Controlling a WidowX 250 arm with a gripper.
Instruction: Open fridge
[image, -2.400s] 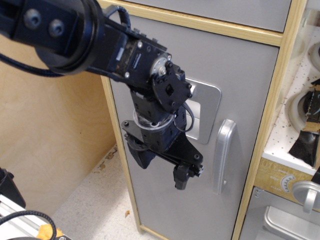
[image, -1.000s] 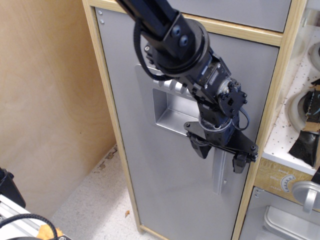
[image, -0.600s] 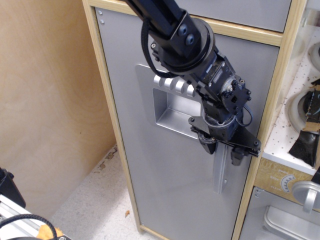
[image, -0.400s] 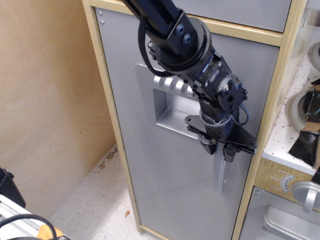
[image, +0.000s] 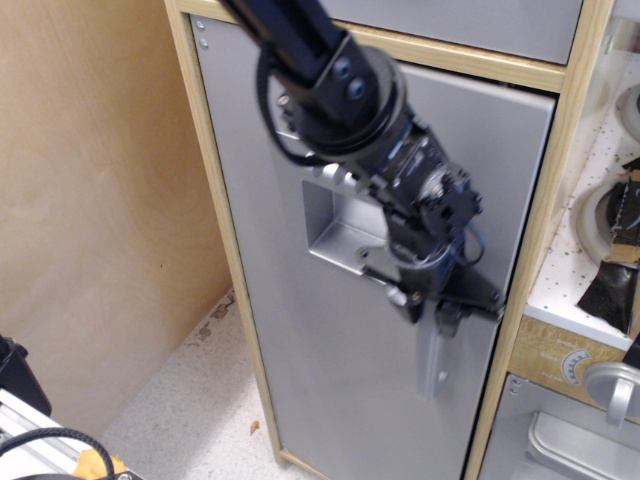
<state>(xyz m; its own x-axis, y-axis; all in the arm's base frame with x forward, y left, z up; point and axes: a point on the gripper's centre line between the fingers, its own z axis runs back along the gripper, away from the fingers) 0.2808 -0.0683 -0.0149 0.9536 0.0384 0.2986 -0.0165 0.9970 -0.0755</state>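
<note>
The fridge is a tall toy cabinet with a light wood frame and a matte grey door (image: 330, 400). The door carries a recessed silver dispenser panel (image: 340, 235) and a silver handle (image: 433, 360) near its right edge. My black gripper (image: 430, 312) is shut on the upper part of the handle, which it hides. The door's right edge stands slightly out from the wooden frame (image: 520, 290), with a thin gap showing. My arm comes down from the top and covers the upper middle of the door.
A short grey panel (image: 470, 25) sits above the fridge. At the right are a white pegboard area (image: 590, 260) and a small oven door with a dial (image: 575, 370). A plywood wall (image: 90, 220) stands at the left above a speckled floor (image: 190, 400).
My gripper moved right across the door to the handle and closed on it. Since then it has pulled left and outward, and the door's right edge has come away from the frame.
</note>
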